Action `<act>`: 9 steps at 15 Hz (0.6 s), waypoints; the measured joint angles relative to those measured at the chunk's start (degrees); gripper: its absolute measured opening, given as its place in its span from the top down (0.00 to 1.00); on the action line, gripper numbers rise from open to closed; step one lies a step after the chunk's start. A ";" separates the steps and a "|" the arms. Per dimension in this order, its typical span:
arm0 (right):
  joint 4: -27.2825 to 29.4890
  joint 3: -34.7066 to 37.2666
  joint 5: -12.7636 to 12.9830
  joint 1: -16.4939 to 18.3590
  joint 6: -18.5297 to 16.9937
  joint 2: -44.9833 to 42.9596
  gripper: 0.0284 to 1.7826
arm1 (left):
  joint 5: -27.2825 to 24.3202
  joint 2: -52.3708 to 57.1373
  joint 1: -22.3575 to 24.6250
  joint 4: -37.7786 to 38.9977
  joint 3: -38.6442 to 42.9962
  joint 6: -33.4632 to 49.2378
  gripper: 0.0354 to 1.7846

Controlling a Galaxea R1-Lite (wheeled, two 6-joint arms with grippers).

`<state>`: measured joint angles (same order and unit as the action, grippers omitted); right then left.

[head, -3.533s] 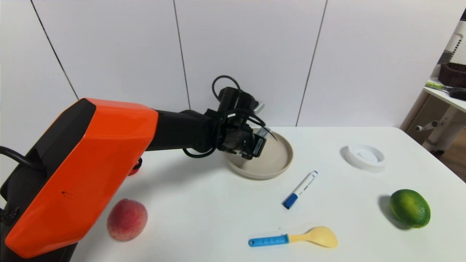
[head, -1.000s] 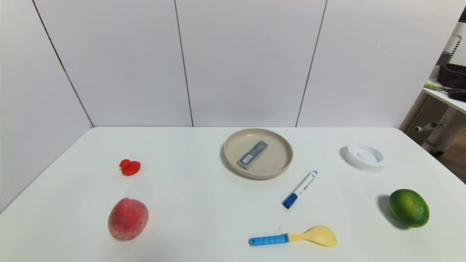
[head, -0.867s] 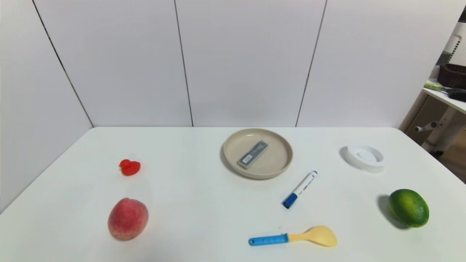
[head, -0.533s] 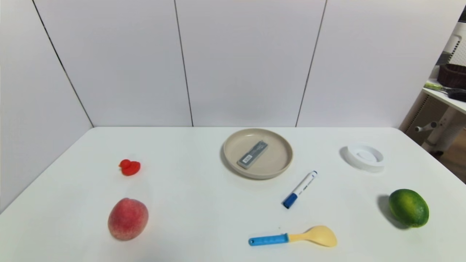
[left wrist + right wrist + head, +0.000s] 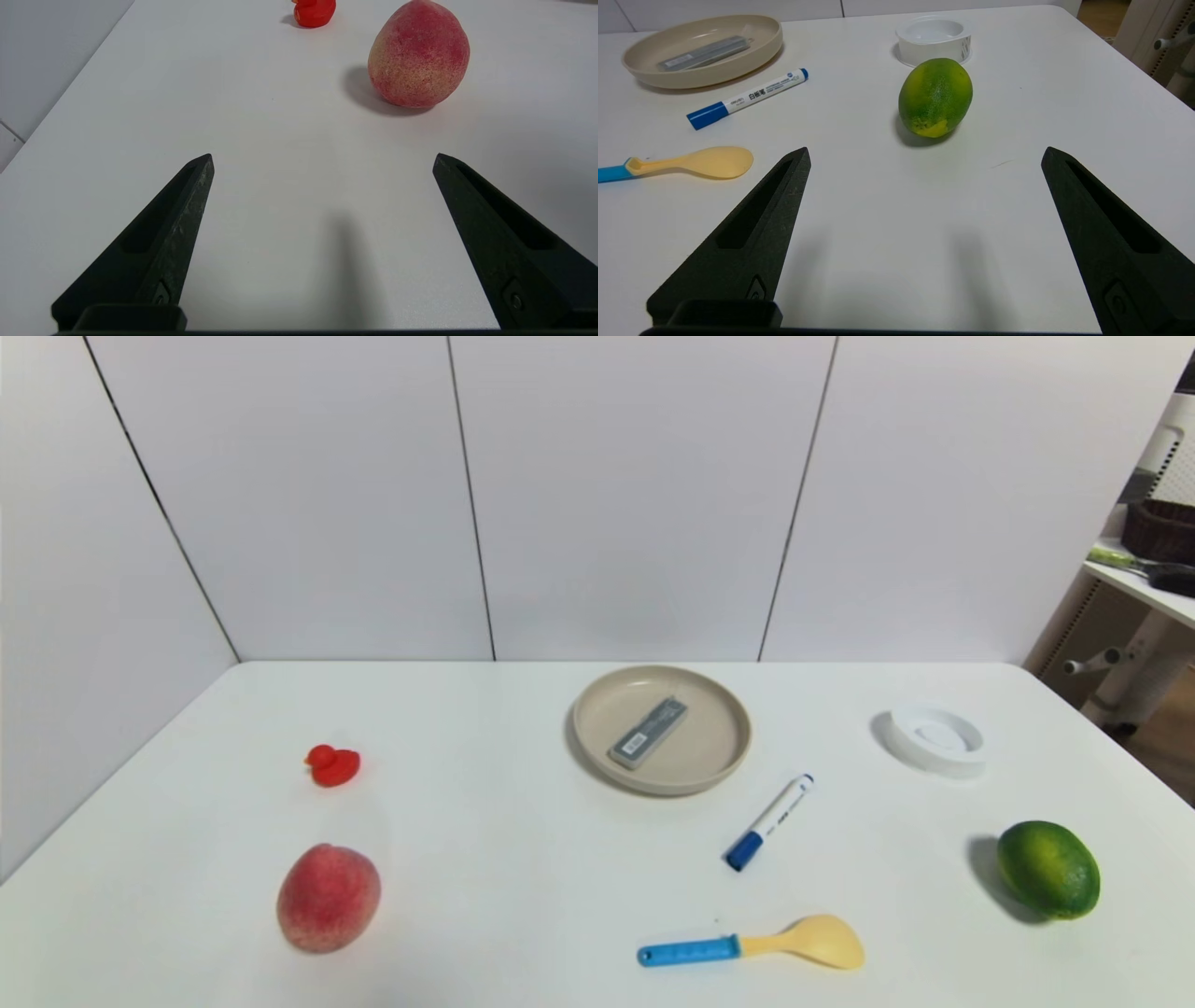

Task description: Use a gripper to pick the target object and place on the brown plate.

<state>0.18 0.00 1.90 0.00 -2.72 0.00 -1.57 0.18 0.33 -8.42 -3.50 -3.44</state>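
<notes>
Grey and flat, the target object (image 5: 649, 733) lies inside the brown plate (image 5: 719, 761), slanted across its floor with the white barcode label at its nearer end; the right wrist view shows it resting there too (image 5: 704, 52), within the plate's raised rim (image 5: 752, 60). That plate sits toward the far edge of the white bench (image 5: 523, 859), about midway along it. Just off the plate's near right side lies a white marker (image 5: 770, 821) with its blue cap pointing toward the near edge, apart from the plate. Nearer the front edge rests a yellow spoon (image 5: 752, 945) with a blue handle. A white ring-shaped dish (image 5: 936, 739) stands toward the far right corner, and a green lime (image 5: 1048, 870) sits by the right edge, well apart from the plate. On the left half, a small red duck (image 5: 332, 765) stands farther back, with a peach (image 5: 328, 897) closer to the near edge. Neither arm appears in the head view. The left gripper (image 5: 322, 158) hovers low over bare bench near the front left corner, fingers spread wide and holding nothing, the peach beyond its tips. The right gripper (image 5: 924, 151) hangs over the front right part of the bench, fingers likewise spread wide and empty, with the lime ahead of them.
</notes>
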 joint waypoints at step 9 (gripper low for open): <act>-0.07 0.00 0.00 0.00 -0.11 0.00 0.04 | 0.09 0.00 0.00 8.42 3.45 0.46 0.06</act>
<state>0.11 0.00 1.90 0.00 -2.83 0.00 -1.49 0.18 0.33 0.00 -0.05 -2.97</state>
